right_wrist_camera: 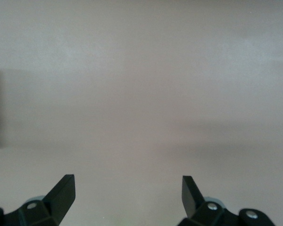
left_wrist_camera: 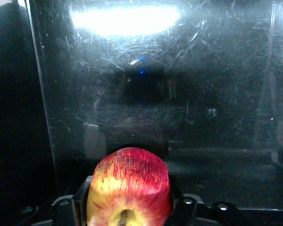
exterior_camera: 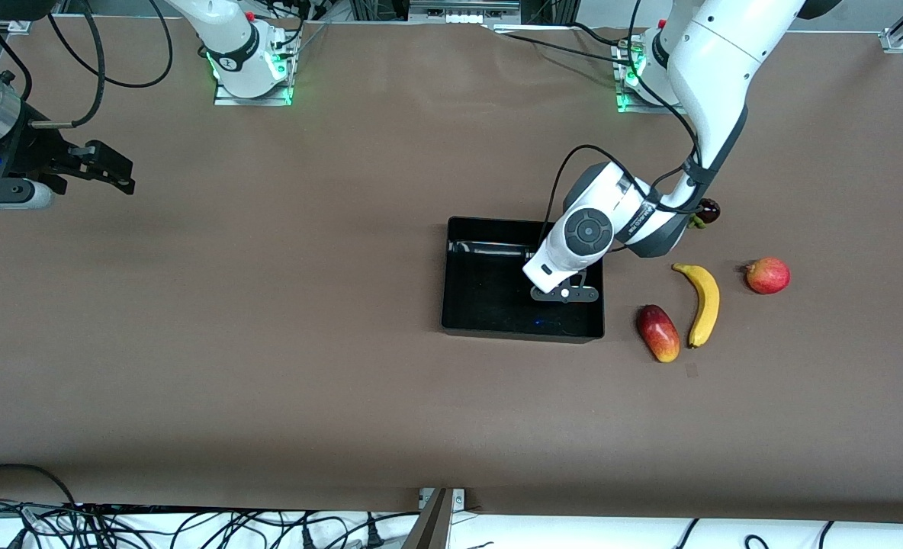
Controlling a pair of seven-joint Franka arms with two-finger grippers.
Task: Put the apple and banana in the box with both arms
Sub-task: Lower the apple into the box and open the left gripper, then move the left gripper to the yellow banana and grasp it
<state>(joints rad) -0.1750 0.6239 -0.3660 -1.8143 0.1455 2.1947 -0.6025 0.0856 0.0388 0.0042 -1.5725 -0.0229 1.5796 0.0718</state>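
Note:
My left gripper (exterior_camera: 564, 293) is low inside the black box (exterior_camera: 467, 297), opening to let go of the small red-and-yellow apple (left_wrist_camera: 129, 186). In the left wrist view the apple is between the left gripper's fingers, over the box's glossy floor (left_wrist_camera: 188, 94). In the front view the arm hides the apple. The yellow banana (exterior_camera: 702, 303) lies on the table beside the box, toward the left arm's end. My right gripper (exterior_camera: 112, 169) waits open and empty over bare table at the right arm's end; its fingers (right_wrist_camera: 63, 190) show wide apart in the right wrist view.
A red-yellow mango (exterior_camera: 658, 333) lies between the box and the banana. A red-orange round fruit (exterior_camera: 767, 275) lies past the banana toward the left arm's end. A small dark fruit (exterior_camera: 708, 211) sits by the left arm's forearm, farther from the camera.

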